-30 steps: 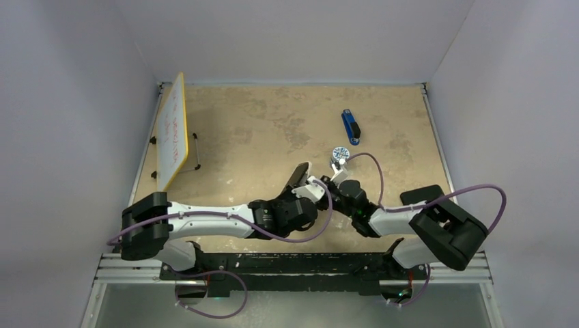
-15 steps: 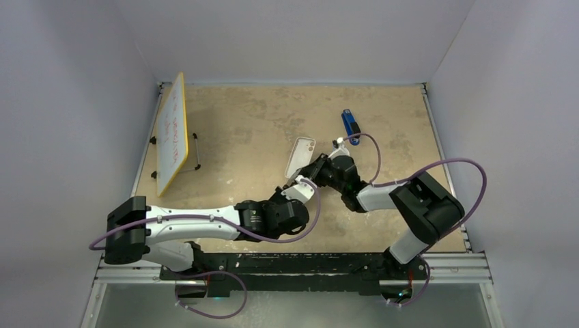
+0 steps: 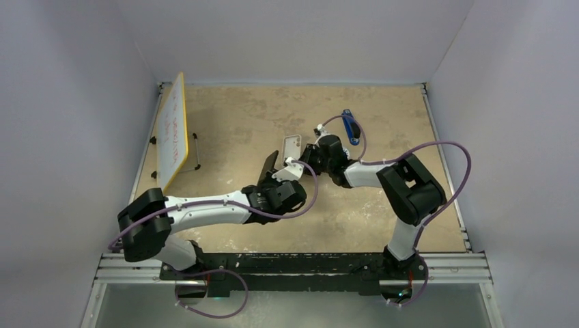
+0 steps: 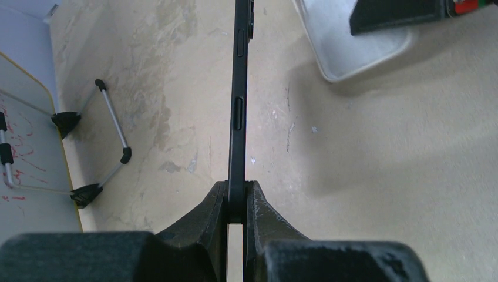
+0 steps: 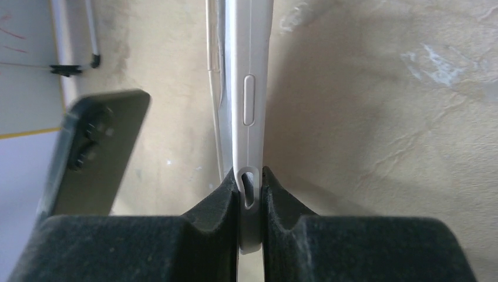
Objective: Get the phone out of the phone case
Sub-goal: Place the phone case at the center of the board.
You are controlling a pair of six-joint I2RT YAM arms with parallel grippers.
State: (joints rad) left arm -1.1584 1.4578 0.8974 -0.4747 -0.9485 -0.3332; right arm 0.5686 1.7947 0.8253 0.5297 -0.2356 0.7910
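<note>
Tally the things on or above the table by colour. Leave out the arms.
Black: 1, the phone
White: 3, the case, the whiteboard and a round thing partly behind the right gripper
Blue: 1, a small object I cannot identify
Total: at least 5

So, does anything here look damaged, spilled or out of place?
Nothing stands out. The left gripper pinches the black phone by its edge, the right gripper pinches the empty white case, and both look undamaged.
</note>
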